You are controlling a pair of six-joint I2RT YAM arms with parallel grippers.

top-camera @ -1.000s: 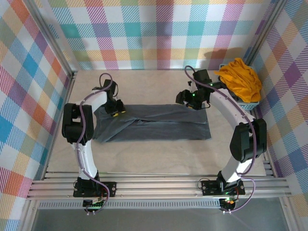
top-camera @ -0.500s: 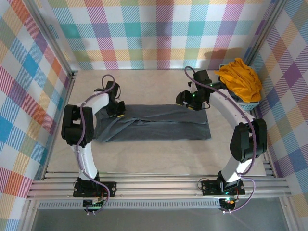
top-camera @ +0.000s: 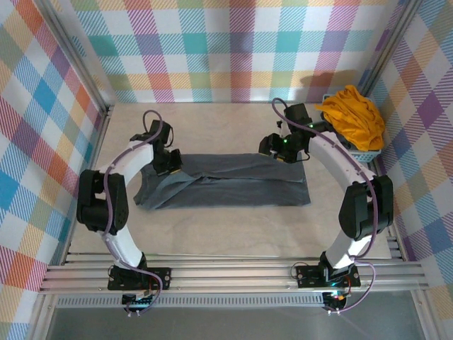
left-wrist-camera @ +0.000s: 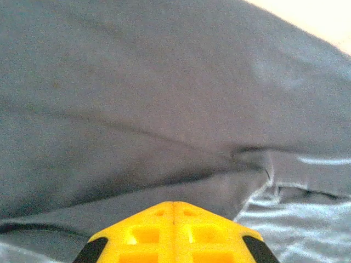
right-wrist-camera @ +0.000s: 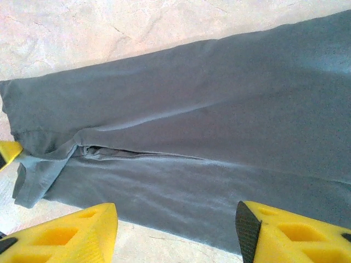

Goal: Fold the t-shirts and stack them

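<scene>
Pinch closed on the dark grey t-shirt, at its left end
Left hand has just shut, fingers together on cloth at the shirt's left end, so folding can likely begin. Right hand hovers above the shirt's far right corner, jaws apart, holding nothing.
</scene>
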